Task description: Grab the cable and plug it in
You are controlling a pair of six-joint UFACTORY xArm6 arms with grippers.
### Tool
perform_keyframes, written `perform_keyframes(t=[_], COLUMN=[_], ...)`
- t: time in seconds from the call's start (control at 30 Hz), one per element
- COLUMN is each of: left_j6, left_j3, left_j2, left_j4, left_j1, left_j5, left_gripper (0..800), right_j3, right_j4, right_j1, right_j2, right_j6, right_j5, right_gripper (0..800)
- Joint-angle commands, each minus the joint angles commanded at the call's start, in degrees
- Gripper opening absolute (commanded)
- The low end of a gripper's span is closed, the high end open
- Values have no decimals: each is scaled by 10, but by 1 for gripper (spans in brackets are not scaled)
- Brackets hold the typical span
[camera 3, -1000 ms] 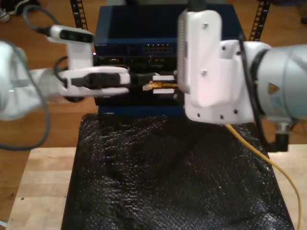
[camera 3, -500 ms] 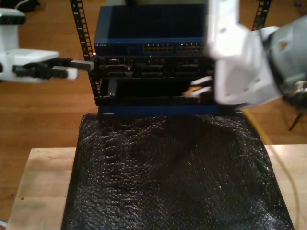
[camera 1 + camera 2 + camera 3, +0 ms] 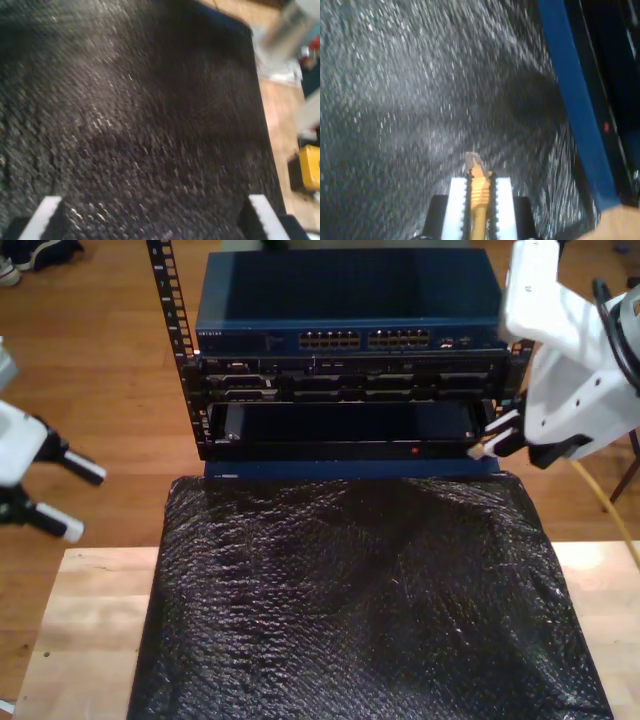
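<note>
Exterior view: two white arms, one black textured mat (image 3: 370, 600) on one wooden table (image 3: 80, 630), one rack of network equipment (image 3: 345, 350) behind the mat's far edge, one yellow-orange cable (image 3: 612, 508). My second gripper (image 3: 495, 437), at the exterior view's right by the rack's corner, is clamped on the cable's plug end, plug tip (image 3: 473, 161) projecting past the pads, the cable trailing off the exterior view's right edge. My first gripper (image 3: 55, 495) stands spread wide and empty at the exterior view's left, well apart from rack and mat.
</note>
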Motion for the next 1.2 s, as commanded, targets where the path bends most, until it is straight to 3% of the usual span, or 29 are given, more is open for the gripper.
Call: perform_keyframes(t=[0.2,0.43,0.67,0.9,1.1,1.2], left_j6=[64,225,318,421,453,461], left_j3=[55,127,198,260,338,367], left_j2=[-41,-46,-94,-106,-142,-146], left_j4=[98,119,220,275,338,355], left_j1=[18,135,199,322,347,348], left_j5=[-34,-37,-38,-38,-44,-74], left_gripper=[799,799,800,800,800,800], right_j3=[-7,-4,1,-1,-1,0], right_j4=[-29,-50,-51,-50,-49,-49], right_j1=[0,0,0,0,0,0], right_j2=[38,60,73,86,93,93], right_j6=[19,30,30,30,41,41], right_j5=[4,4,2,1,1,1], right_gripper=[0,0,0,0,0,0])
